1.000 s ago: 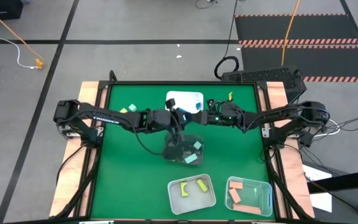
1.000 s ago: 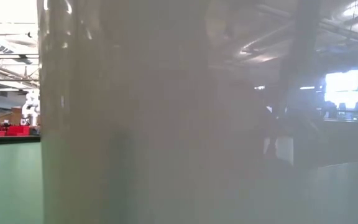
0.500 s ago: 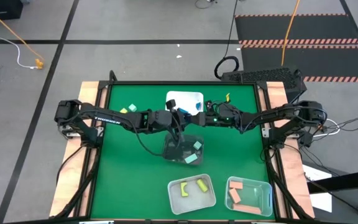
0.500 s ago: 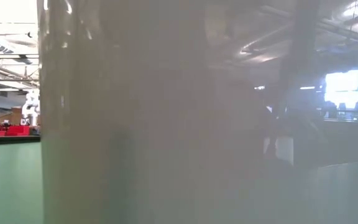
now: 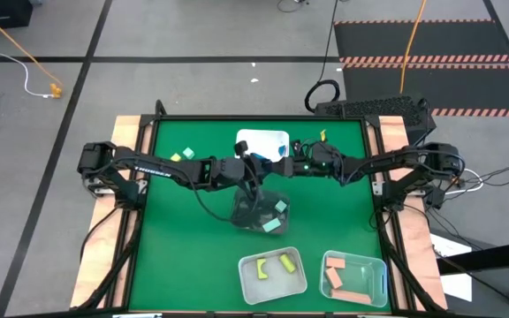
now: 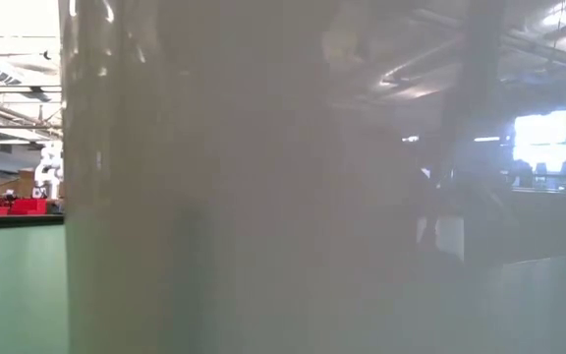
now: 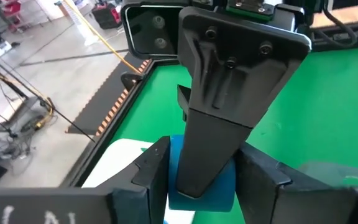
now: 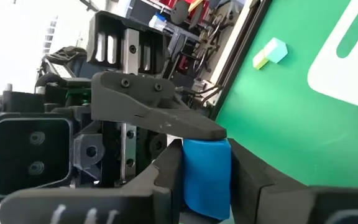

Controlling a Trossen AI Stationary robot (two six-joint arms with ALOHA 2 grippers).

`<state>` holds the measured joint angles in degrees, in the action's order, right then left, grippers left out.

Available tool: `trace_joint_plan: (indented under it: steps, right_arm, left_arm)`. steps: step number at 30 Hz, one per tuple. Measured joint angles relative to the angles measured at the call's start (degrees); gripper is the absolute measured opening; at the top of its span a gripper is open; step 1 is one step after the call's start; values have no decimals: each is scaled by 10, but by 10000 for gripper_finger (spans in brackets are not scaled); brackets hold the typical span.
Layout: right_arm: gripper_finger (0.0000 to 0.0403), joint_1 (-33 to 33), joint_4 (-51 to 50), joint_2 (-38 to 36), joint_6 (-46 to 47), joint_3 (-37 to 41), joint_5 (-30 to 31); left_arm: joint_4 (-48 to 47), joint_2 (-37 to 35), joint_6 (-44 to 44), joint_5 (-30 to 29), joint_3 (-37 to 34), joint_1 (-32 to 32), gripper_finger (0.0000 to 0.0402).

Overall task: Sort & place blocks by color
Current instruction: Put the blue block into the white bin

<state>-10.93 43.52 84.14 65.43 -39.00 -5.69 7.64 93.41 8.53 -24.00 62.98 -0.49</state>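
The two arms are meeting near the upper middle of the high view, beside the white tub on the green counter. A blue block is sitting between both tools: the right end effector is pinching it, and the left end effector is gripping the same blue block too. Yellow blocks are lying in a tub at the lower middle and pink blocks in the tub at the lower right.

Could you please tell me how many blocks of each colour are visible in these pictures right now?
blue blocks: 2
mint green blocks: 3
yellow blocks: 3
salmon pink blocks: 3, as far as the high view shows
Total: 11
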Motion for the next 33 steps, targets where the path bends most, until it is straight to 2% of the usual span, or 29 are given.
trace_joint_plan:
  steps: [3,7,11,15,20,28,33]
  right_arm:
    - [70,-14,-3,0,-8,0,-20]
    - [70,-32,-39,0,-26,2,-21]
    - [70,-53,-74,-1,-45,2,-36]
    - [70,-81,-94,0,-93,2,-34]
    - [70,-111,-117,1,-193,2,-28]
    - [73,-115,-126,2,-367,2,33]
    - [129,-115,-116,2,-454,2,88]
  left_arm:
    - [-10,-1,-42,-1,0,1,159]
    - [-54,-4,-117,-10,0,2,196]
    - [-124,-4,-176,-10,0,2,236]
    - [-196,-3,-218,-38,0,1,261]
    - [-241,-3,-312,-52,0,1,268]
    - [-279,-3,-446,-52,0,1,269]
    - [-316,-3,-498,-54,0,5,269]
